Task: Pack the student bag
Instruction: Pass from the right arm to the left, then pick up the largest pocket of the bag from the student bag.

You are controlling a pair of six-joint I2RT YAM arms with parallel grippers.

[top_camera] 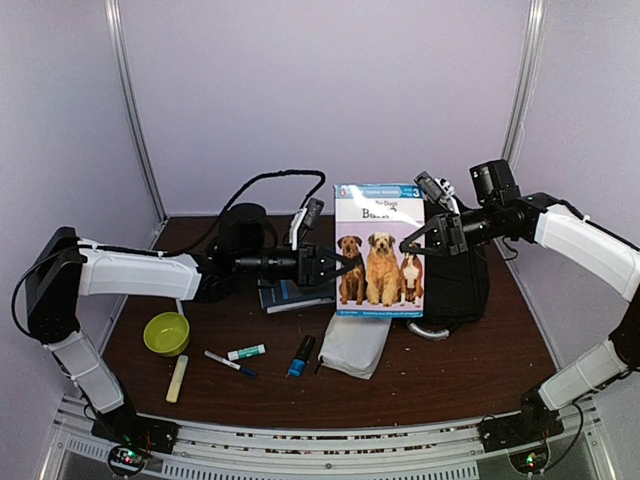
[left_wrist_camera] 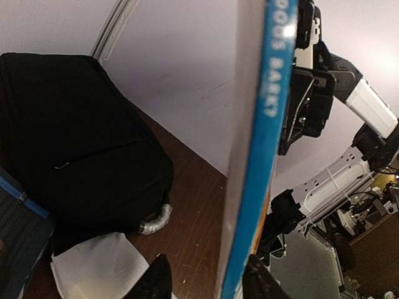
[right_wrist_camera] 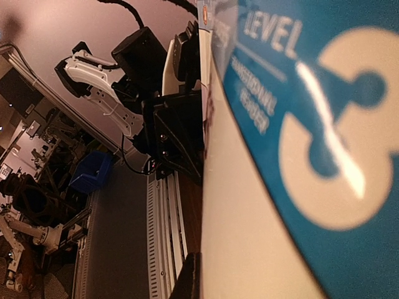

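Mid-table, right of centre: book (top_camera: 379,250) held upright, long axis vertical, cover facing near edge. Right gripper (top_camera: 437,236) pinches its upper right edge. Left gripper (top_camera: 338,266) is spread, straddling left edge, one finger (left_wrist_camera: 159,274) clear of cover. We place student bag (top_camera: 458,285) just behind and right of book, under right gripper; we judge right arm nearer. Bag mouth hidden: we cannot tell whether open, nor contents. Near left, green bowl (top_camera: 166,350) looks empty. White pouch (top_camera: 356,345) lies flat, near side of book.
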